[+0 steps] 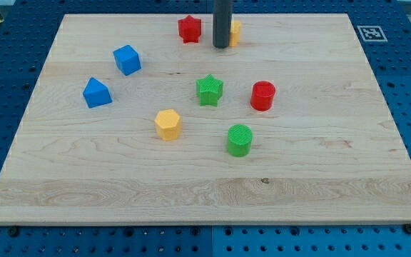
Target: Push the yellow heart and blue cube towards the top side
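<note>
1. the dark rod is seen coming down from the view's top, and my tip (221, 47) is set on the wooden board (320, 164) near its top edge.
2. no jaws are carried by the rod, so nothing is grasped; the tip is pressed against the left side of the yellow heart (234, 32), which is partly hidden behind the rod.
3. the yellow heart is found close to the board's top edge, just right of the red star (189, 28).
4. the blue cube (127, 59) is placed in the upper left part of the board, well apart from the tip.
5. a second blue block (96, 93) with a sloped top is seen below and to the left of the cube.
6. a green star (209, 90) lies near the middle, with a red cylinder (262, 96) to its right.
7. a yellow hexagonal block (168, 123) and a green cylinder (240, 140) are set lower down.
</note>
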You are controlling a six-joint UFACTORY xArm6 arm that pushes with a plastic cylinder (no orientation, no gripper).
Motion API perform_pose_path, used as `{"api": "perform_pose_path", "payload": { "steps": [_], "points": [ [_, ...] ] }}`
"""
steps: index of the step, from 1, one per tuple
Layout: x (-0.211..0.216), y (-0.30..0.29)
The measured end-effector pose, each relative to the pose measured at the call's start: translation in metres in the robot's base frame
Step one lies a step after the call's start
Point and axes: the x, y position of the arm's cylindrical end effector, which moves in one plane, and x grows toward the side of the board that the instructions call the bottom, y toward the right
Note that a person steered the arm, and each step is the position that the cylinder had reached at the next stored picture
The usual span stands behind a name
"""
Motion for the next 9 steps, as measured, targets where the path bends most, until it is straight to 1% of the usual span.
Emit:
{"api": "perform_pose_path", "payload": {
  "steps": [1, 2, 3, 4, 5, 6, 7, 8, 9],
  "points": [
    [0.009, 0.023],
    [0.010, 0.032],
    [0.028, 0.003],
    [0.075, -0.057],
    [0.124, -0.141],
    [0.111, -0.213],
    [0.096, -0.229],
    [0.087, -0.216],
    [0.056, -0.213]
  ]
}}
